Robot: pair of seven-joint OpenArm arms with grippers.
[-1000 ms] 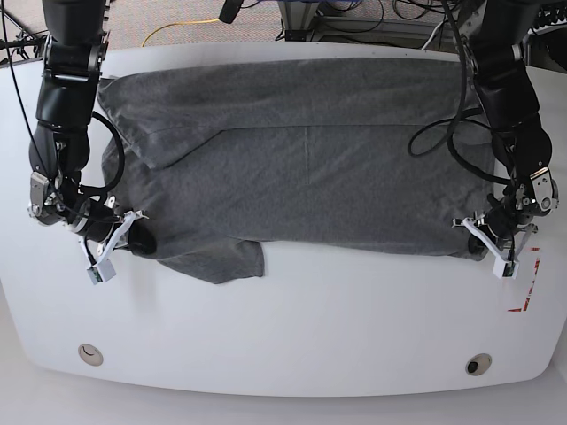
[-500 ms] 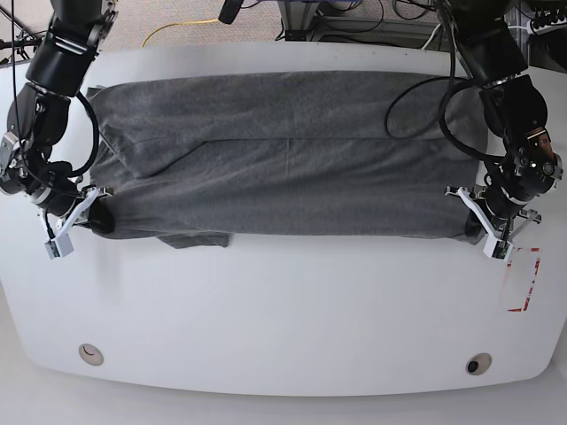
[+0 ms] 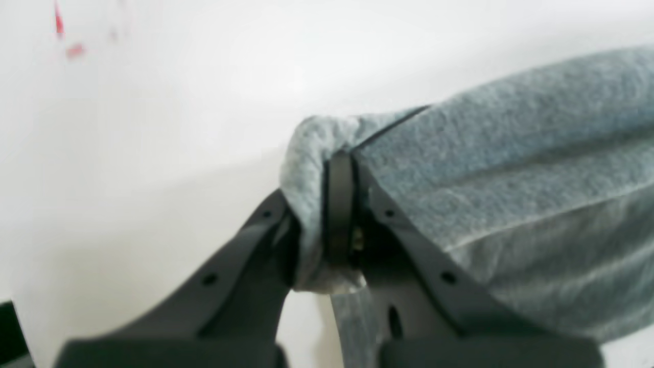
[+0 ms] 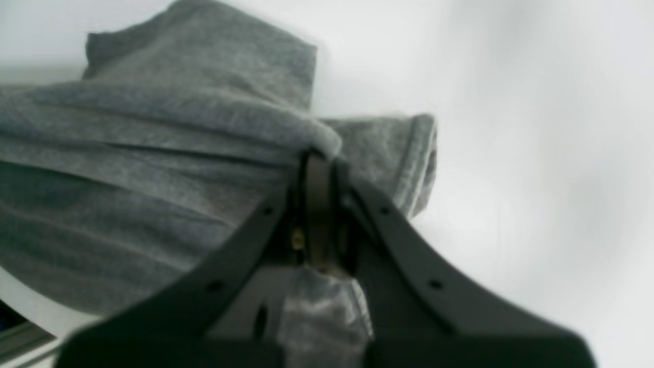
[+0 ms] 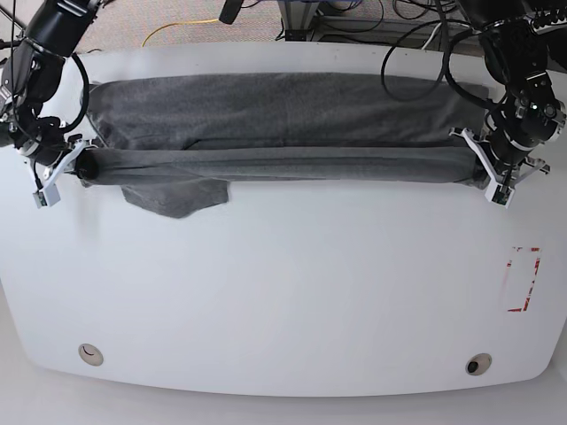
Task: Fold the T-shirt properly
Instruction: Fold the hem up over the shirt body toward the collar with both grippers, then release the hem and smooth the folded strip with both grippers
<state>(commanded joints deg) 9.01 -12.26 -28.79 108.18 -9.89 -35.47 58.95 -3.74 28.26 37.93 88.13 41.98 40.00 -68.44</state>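
Note:
The heather-grey T-shirt (image 5: 275, 119) lies across the far half of the white table (image 5: 283, 292). Its near edge is lifted and stretched into a taut band (image 5: 275, 166) between my two grippers. A sleeve (image 5: 175, 197) hangs from the band at the left. My left gripper (image 5: 492, 181) is shut on the shirt's right end, with fabric bunched between the fingers in the left wrist view (image 3: 327, 214). My right gripper (image 5: 64, 177) is shut on the shirt's left end, seen in the right wrist view (image 4: 319, 204) with a sleeve hem (image 4: 414, 153) beside it.
A red tape mark (image 5: 523, 279) is on the table's right side. Two round holes (image 5: 89, 354) (image 5: 478, 364) sit near the front edge. Cables and a yellow cord (image 5: 182, 27) lie beyond the far edge.
Both grippers have moved up, carrying the shirt's near edge toward the far edge. The shirt's visible area has narrowed and the edge is now a taut band.

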